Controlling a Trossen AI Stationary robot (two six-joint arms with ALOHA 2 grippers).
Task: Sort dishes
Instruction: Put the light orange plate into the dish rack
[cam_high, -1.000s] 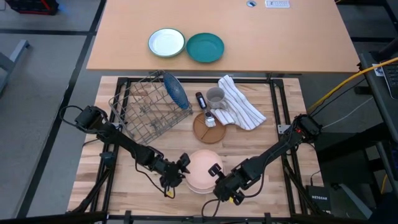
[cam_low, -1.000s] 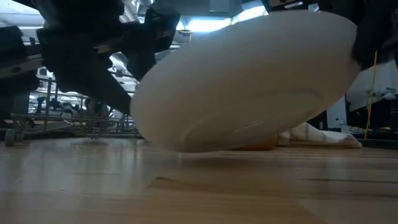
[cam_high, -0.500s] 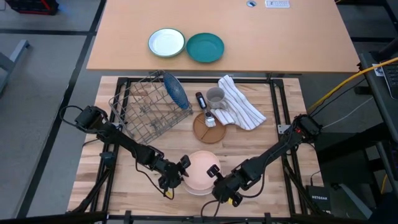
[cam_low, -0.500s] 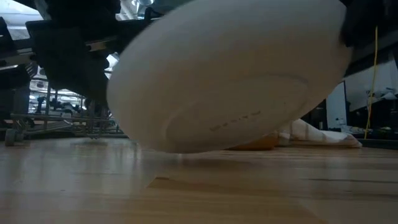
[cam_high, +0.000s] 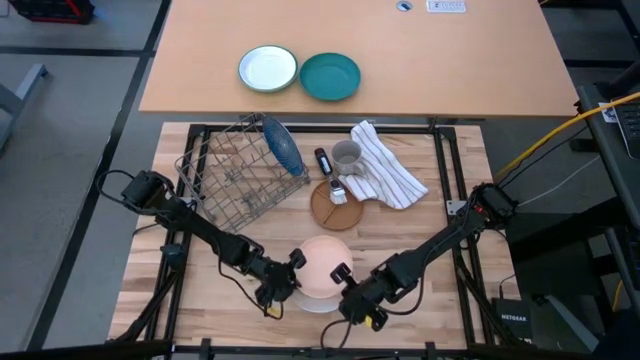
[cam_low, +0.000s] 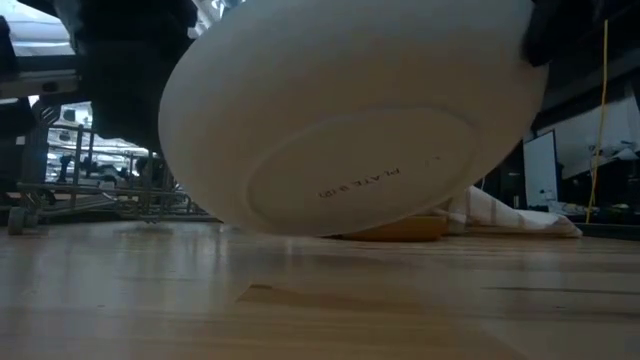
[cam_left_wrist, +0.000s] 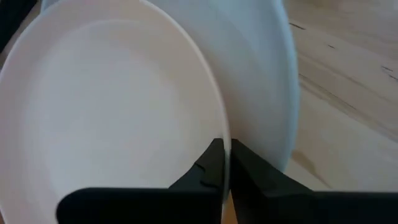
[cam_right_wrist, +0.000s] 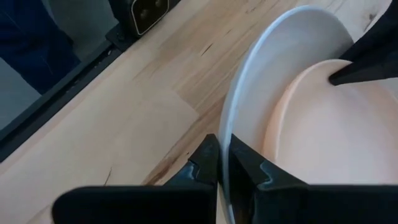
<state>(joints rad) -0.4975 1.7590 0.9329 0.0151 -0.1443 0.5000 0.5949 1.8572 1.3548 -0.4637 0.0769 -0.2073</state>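
Step in hand, as judged: separate the pink plate (cam_high: 325, 266) from the white plate (cam_high: 312, 301) it nests in, at the near edge of the bench (cam_high: 420, 240). The left gripper (cam_high: 292, 279) is closed on the rim of the pink plate, its fingers (cam_left_wrist: 211, 163) pinching the edge with no visible gap. The right gripper (cam_high: 346, 288) is clamped on the rim of the white plate, one finger either side of the edge. Both arms reach in low from the outer bench corners, forearms angled toward the centre, with the grippers on opposite sides of the stack. In the low view the white plate is tilted, its lower edge at or just above the bench; contact cannot be confirmed. To do this well, keep the right gripper fixed as an anchor and draw the pink plate out along the tilt of the white plate, not straight up, so the rims do not bind. Keep both pinches deep enough on the rims to resist twisting. The rack (cam_high: 235, 170) already holds the blue plate (cam_high: 283, 147); the wooden plate (cam_high: 335, 207) lies mid-bench under small items.
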